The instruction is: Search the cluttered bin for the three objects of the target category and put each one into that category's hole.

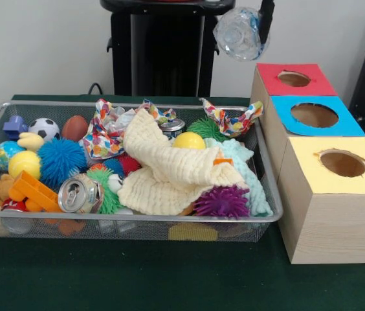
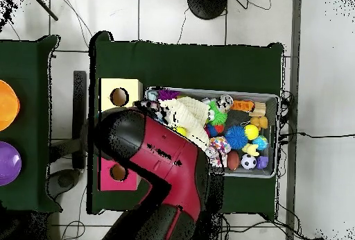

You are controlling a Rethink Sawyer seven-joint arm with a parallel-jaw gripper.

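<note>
A crushed clear plastic bottle (image 1: 237, 34) hangs in the air at the top of the front view, left of and above the red-topped box. My gripper (image 1: 255, 27) is shut on it; only one black finger (image 1: 266, 18) shows beside the bottle. The blue-topped box's round hole (image 1: 314, 115) lies below and to the right of the bottle. The wire mesh bin (image 1: 131, 105) holds the clutter; I see no other bottle in it. In the overhead view my red arm (image 2: 159, 161) covers the blue box and only part of the gripper and the bottle.
The red-topped box (image 1: 294, 79) and the yellow-topped box (image 1: 342, 163) flank the blue one; both also show overhead, the red (image 2: 118, 173) and the yellow (image 2: 119, 97). The bin holds a cream cloth (image 1: 169, 168), a silver can (image 1: 79, 193), spiky balls and small toys.
</note>
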